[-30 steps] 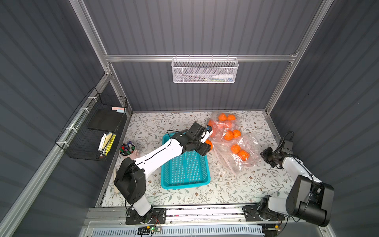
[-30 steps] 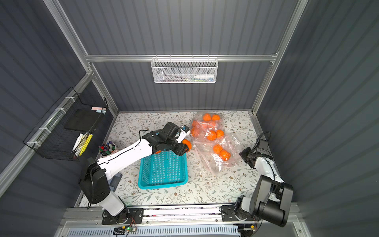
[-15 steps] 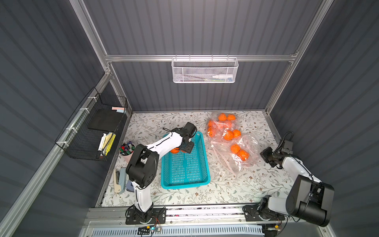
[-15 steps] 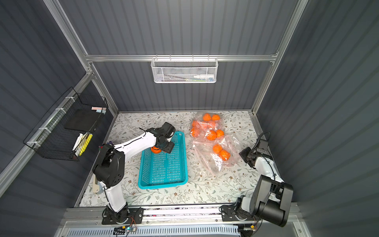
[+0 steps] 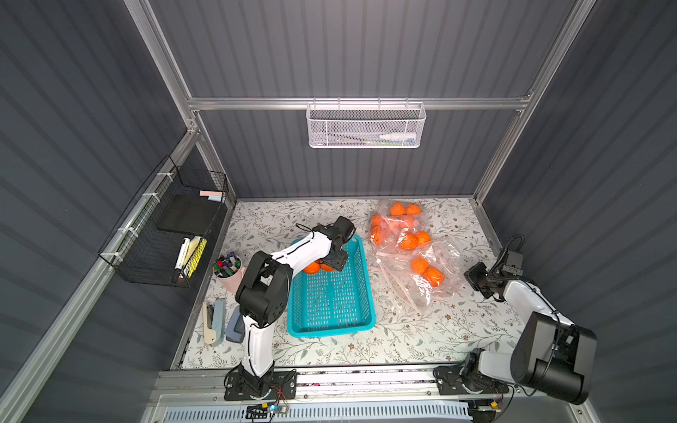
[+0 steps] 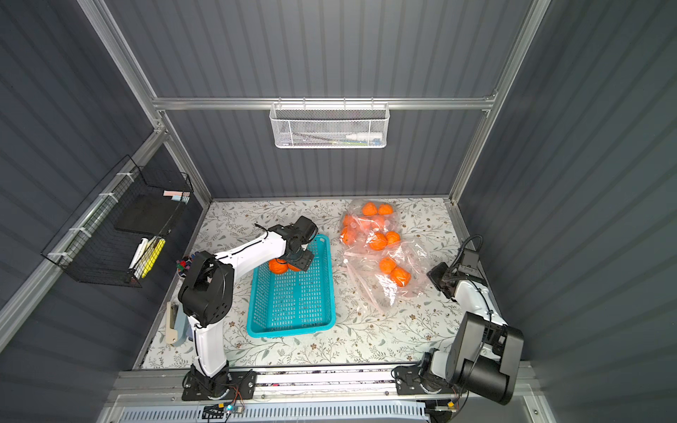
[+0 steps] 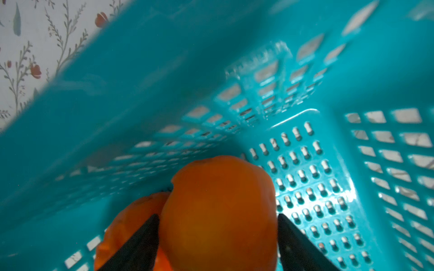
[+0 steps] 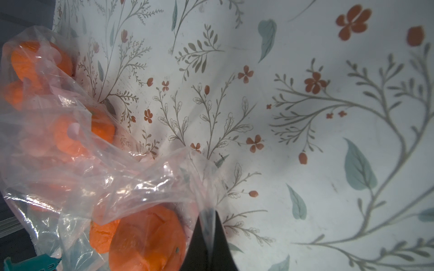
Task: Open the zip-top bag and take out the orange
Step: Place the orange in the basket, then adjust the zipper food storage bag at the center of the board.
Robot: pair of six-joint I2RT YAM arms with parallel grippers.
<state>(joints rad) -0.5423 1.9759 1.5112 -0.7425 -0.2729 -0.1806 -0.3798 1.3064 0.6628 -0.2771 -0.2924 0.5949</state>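
Observation:
Clear zip-top bags (image 5: pixel 410 249) (image 6: pixel 377 252) holding several oranges lie at the back right of the floral table. My right gripper (image 5: pixel 469 278) (image 6: pixel 436 278) (image 8: pixel 209 213) is shut on a pinch of the bag's (image 8: pixel 141 183) plastic at its right edge. My left gripper (image 5: pixel 331 262) (image 6: pixel 298 262) (image 7: pixel 218 218) reaches down into the far end of the teal basket (image 5: pixel 368 285) (image 6: pixel 331 278). Its fingers stand open on either side of an orange (image 7: pixel 218 211) that rests on the basket floor. A second orange (image 7: pixel 131 218) (image 5: pixel 311 268) lies right beside it.
A pink cup of pens (image 5: pixel 228 269) and a stapler (image 5: pixel 214 322) sit left of the basket, by my left arm's base. A black wire basket (image 5: pixel 172 234) hangs on the left wall and a white mesh basket (image 5: pixel 366 126) on the back wall.
My left arm carried an orange from beside the bag to the basket's far end and lowered it in. Its jaws have widened around the orange. The right arm has not moved.

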